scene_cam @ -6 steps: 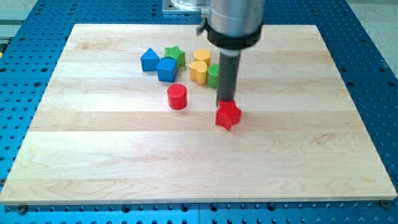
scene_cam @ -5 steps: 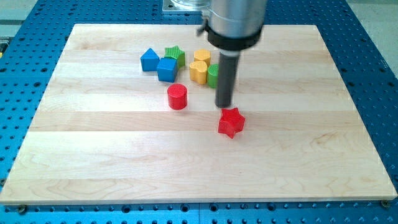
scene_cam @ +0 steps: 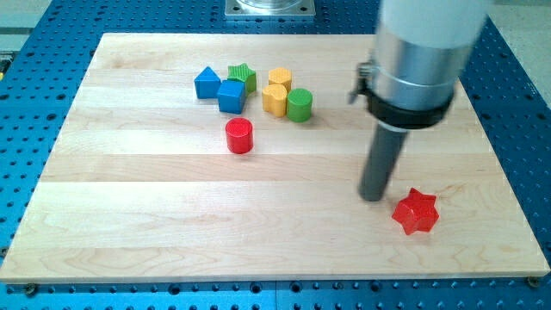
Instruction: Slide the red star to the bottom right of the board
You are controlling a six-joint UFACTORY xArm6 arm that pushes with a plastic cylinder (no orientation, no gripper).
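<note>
You are looking at a wooden board [scene_cam: 129, 215] lying on a blue perforated table [scene_cam: 525, 103]. Near the view's top, a blue triangular block [scene_cam: 207, 83] is sitting just beside a blue cube [scene_cam: 231, 96], with a green star [scene_cam: 243, 76] behind it. Two yellow blocks [scene_cam: 275, 91] are standing beside a green cylinder [scene_cam: 300, 105]. A red cylinder [scene_cam: 239, 136] is standing apart below them.

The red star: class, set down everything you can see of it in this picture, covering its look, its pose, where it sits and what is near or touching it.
The red star is a small, chunky block of solid red, plastic by its look, with blunt points and a flat top face. It lies flat on the pale wooden board, toward the view's bottom right, far from the other blocks. My tip stands just to its upper left in the view; a narrow strip of board seems to separate them, so contact is doubtful.
</note>
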